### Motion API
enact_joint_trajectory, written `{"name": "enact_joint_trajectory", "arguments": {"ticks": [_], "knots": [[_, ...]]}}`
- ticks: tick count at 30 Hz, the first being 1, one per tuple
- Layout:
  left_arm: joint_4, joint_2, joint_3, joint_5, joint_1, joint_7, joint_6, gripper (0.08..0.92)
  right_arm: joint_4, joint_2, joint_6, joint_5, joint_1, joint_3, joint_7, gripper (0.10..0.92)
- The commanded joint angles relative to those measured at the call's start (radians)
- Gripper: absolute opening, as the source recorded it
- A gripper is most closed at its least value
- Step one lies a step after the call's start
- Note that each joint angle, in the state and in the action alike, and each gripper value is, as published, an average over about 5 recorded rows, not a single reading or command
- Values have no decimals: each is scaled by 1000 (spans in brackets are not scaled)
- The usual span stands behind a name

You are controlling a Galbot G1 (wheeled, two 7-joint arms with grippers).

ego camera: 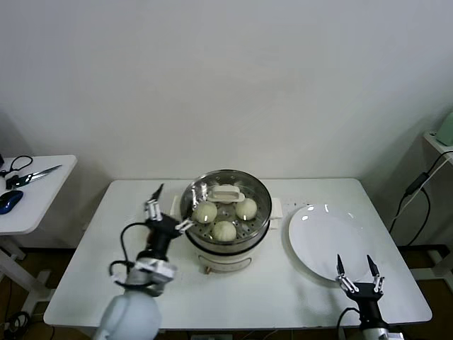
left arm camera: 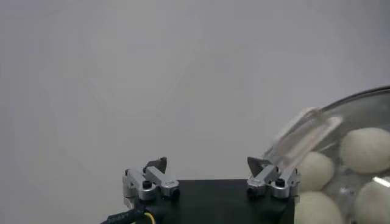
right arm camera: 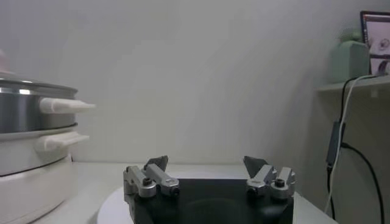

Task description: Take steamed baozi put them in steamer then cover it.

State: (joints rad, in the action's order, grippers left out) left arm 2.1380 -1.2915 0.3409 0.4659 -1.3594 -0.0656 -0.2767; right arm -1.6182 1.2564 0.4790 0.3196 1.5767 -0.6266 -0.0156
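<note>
Glass lid (ego camera: 226, 196) covers the steamer (ego camera: 225, 234) on the table, buns (ego camera: 224, 229) inside; task looks finished. Left gripper (ego camera: 168, 207) beside it and right gripper (ego camera: 357, 272) near the plate (ego camera: 322, 237) both released

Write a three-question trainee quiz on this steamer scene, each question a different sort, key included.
1. True or false: the cover sits on the steamer.
2. Multiple choice: the white plate lies A) on the steamer's left, B) on its right, C) under it.
3. Fill in: the left end effector, beside the steamer's rim, stands ____.

Key: 1 true, with baozi visible through the glass; 2 B, empty, with the open right end effector at its near edge; 3 open, holding nothing.
</note>
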Motion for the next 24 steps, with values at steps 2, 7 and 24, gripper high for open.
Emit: {"name": "enact_joint_trajectory", "arguments": {"ticks": [2,7,24], "knots": [[20,-9,329,-444,-141,-63,196,823,17,2,0,-6,-10,12,-6,823],[-112,37,459,-691,-265,-38,327,823,39,2,14,-5,-17,19,-5,823],[-410,-60,270,-663,-316,-17,604,823,46,0,18,-2,-13,37,-6,823]]}}
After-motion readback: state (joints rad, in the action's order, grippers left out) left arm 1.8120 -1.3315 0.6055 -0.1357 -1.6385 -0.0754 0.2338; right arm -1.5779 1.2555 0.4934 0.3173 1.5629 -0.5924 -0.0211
